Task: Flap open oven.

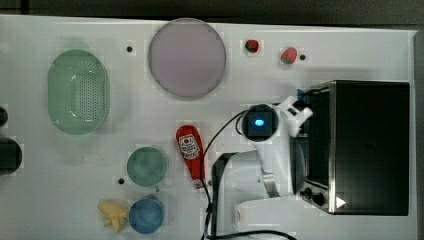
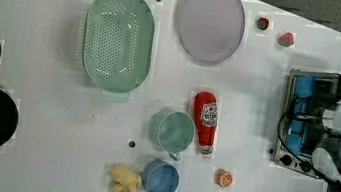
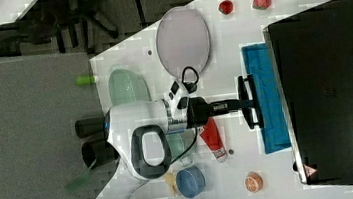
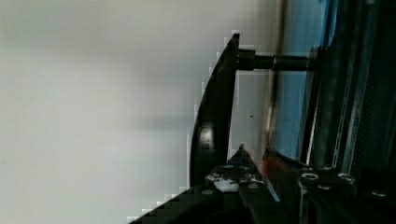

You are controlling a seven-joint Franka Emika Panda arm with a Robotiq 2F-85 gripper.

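The oven (image 1: 370,145) sits at the top view's right end of the white surface (image 1: 60,200), its silver front frame facing the top view's left and its two black knobs (image 1: 312,195) at the lower corner of that front. In the right view the glass door (image 3: 267,99), which reflects blue, stands out from the oven's front toward the arm, swung down on its hinge. The black bar handle (image 3: 249,101) runs along the door's free edge.

The gripper (image 3: 240,103) reaches mostly downward from the white arm straight to the middle of that handle. In the wrist view the curved handle (image 4: 215,116) lies right against the fingers (image 4: 240,158), with one fingertip between bar and glass. The fingers seem to be clamped on the bar, though their far side is hidden.

Well apart from the oven, toward the top view's left, lie:
- a red ketchup bottle (image 1: 189,147)
- a green cup (image 1: 146,166) and a blue cup (image 1: 146,215)
- a yellow toy (image 1: 114,214)
- a green colander (image 1: 78,92)
- a round grey plate (image 1: 186,57)

Two strawberries (image 1: 251,46) (image 1: 288,55) rest above the oven in the top view, and an orange slice (image 2: 224,178) shows in the left view.
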